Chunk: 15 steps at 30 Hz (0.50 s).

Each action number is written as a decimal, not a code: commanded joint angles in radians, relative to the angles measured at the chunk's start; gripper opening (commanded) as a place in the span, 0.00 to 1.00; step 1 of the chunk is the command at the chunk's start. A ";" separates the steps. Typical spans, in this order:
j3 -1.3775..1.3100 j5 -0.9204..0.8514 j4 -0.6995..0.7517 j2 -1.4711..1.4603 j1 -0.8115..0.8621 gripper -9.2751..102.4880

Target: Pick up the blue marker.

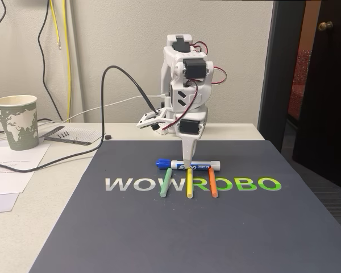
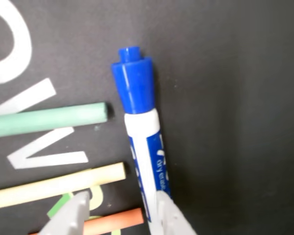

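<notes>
The blue marker point(image 1: 188, 165) lies crosswise on the dark mat, its blue cap to the left in the fixed view. In the wrist view the blue marker point(image 2: 143, 147) runs from its cap at the top down between my fingers. My gripper point(image 1: 187, 162) points straight down over the barrel's middle. In the wrist view the gripper point(image 2: 121, 198) is open, with the barrel just inside the right finger point(image 2: 170, 218) and the left finger point(image 2: 68, 218) well apart over the sticks. I cannot tell whether the right finger touches the barrel.
Green point(image 1: 167, 182), yellow point(image 1: 189, 183) and orange point(image 1: 212, 183) sticks lie side by side just in front of the marker. A paper cup point(image 1: 16, 120), papers and cables sit at the left on the table point(image 1: 45, 227). A dark door point(image 1: 324, 85) stands at the right.
</notes>
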 commanded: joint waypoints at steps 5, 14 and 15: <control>-0.025 0.018 0.054 0.035 -0.008 0.24; 0.101 0.035 -0.025 0.097 -0.018 0.24; 0.101 0.037 -0.025 0.097 -0.018 0.24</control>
